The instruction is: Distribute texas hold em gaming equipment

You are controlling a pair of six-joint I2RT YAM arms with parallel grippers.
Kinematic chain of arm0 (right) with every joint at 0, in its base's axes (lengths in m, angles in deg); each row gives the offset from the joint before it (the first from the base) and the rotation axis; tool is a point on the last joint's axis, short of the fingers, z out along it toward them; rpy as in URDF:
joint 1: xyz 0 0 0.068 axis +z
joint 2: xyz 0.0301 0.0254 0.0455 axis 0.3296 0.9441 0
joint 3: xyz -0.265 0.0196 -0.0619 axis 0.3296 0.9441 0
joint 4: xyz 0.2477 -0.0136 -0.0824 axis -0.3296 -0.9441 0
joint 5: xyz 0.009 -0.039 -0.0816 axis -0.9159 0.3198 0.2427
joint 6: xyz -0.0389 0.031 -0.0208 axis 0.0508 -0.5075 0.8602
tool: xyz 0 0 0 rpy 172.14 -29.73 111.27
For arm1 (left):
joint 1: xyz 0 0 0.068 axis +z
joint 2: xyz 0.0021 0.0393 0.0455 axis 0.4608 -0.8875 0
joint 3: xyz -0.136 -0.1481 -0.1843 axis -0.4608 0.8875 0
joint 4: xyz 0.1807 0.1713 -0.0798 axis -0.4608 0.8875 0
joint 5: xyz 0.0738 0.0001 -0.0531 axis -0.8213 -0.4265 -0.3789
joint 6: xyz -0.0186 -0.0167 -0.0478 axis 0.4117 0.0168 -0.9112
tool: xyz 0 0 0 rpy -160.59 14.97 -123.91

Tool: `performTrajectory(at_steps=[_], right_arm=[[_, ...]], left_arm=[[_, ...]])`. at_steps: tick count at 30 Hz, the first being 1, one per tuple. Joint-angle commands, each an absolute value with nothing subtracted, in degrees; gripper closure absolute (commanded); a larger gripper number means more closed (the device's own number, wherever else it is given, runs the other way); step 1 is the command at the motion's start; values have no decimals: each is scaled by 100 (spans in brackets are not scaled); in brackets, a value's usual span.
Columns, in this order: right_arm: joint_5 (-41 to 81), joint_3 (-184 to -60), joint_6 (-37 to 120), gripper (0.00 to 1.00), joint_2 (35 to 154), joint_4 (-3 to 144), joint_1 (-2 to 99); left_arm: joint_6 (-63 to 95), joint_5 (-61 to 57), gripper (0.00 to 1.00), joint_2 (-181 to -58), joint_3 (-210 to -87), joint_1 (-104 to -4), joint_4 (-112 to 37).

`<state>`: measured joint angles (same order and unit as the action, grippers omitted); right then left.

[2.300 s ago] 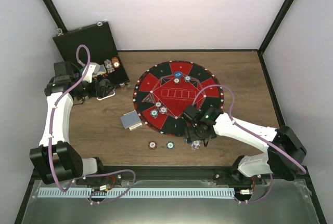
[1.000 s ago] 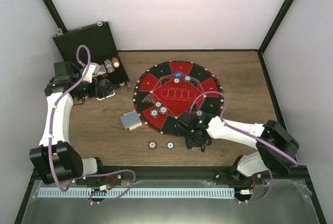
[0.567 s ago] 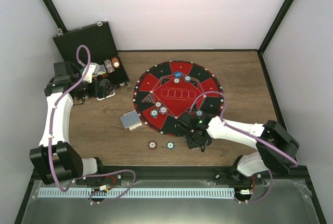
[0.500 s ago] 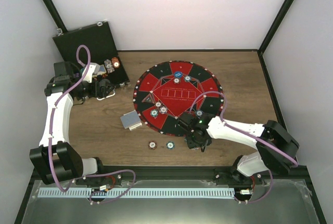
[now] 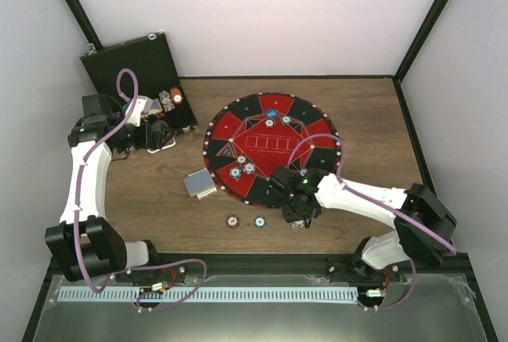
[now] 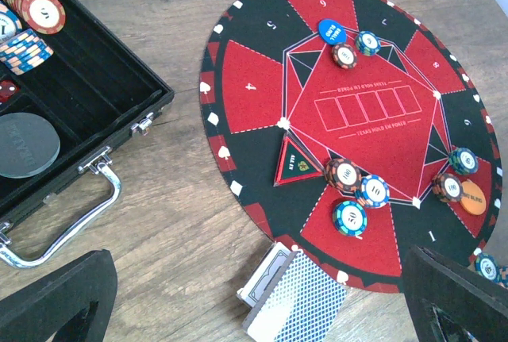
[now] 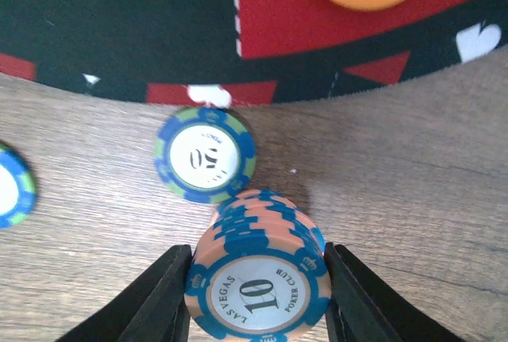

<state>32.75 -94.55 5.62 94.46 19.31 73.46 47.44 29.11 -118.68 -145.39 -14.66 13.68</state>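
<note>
1. Wooden tabletop off the mat's near edge bore the stack of "10" chips, my right gripper clamped on its sides.
2. It leaned, so I judged a straight, slow lift safest for the green-and-blue chip beside it.
3. My left gripper gaped empty, left of the mat.

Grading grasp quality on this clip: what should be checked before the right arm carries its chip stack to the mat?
1. Right gripper pressed against both sides of the orange-and-blue chip stack: ok.
2. Every chip in the stack caught: cannot tell; the lower chips sit offset from the top one.
3. Loose blue-green chip clear of the jaws: ok.
4. Left gripper open and out of the way, by the black case: ok.
</note>
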Motion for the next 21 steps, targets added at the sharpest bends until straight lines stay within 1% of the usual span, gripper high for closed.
performTrajectory(at_steps=[1,8,13,16,21], right_arm=[[3475,-9950,579,62,9272,1621,7395],[3861,-10709,824,62,9460,1266,7340],[4032,-11624,1419,62,9881,1406,6864],[4073,-12359,1872,62,10398,1685,6490],[4001,-14056,2490,63,11926,2027,5982]], left_arm=[[4812,3022,0,-11777,-14643,-1441,1406],[4853,2997,0,-11770,-14639,-1436,1426],[4876,2989,0,-11768,-14647,-1434,1458],[4857,3016,0,-11768,-14662,-1435,1474],[4842,3009,0,-11751,-14688,-1436,1508]])
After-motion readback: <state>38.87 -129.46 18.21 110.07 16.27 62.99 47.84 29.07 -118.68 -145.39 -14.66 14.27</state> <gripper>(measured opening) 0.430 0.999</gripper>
